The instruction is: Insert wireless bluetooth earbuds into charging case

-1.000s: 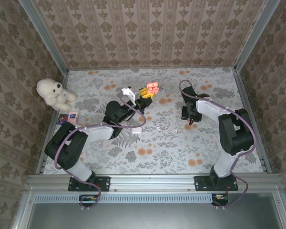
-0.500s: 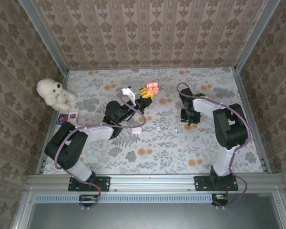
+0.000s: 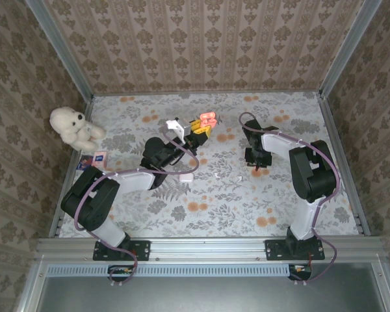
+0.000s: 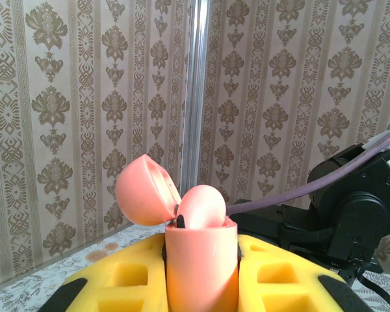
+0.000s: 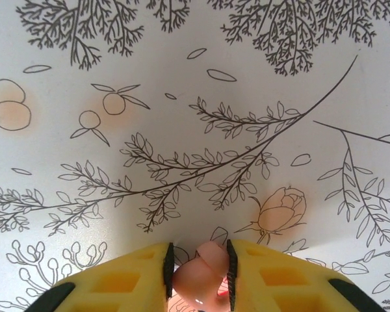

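Since the earlier frame the right arm has drawn its elbow in toward the middle of the table (image 3: 182, 214), while its wrist has barely shifted and the left arm has stayed put. The right gripper (image 5: 197, 252) points straight down at the flowered cloth, its yellow fingers (image 5: 117, 281) drawn in on either side of an orange-red earbud (image 5: 199, 272), which fills the gap between them and looks pinched just above the table surface. The left gripper (image 4: 201, 263) is pressed onto the orange-red charging case (image 4: 201, 279), held upright between its yellow pads with the lid (image 4: 143, 198) hinged back to the left. A rounded orange-red shape sits in the case's mouth; whether that is a seated bud cannot be told. From above, the left arm reaches forward and to the right, holding the case up near the middle of the far half of the table, and the right arm bends back toward its own wrist, well apart from the case. Two small white pieces (image 3: 236, 177) lie on the cloth between the arms.
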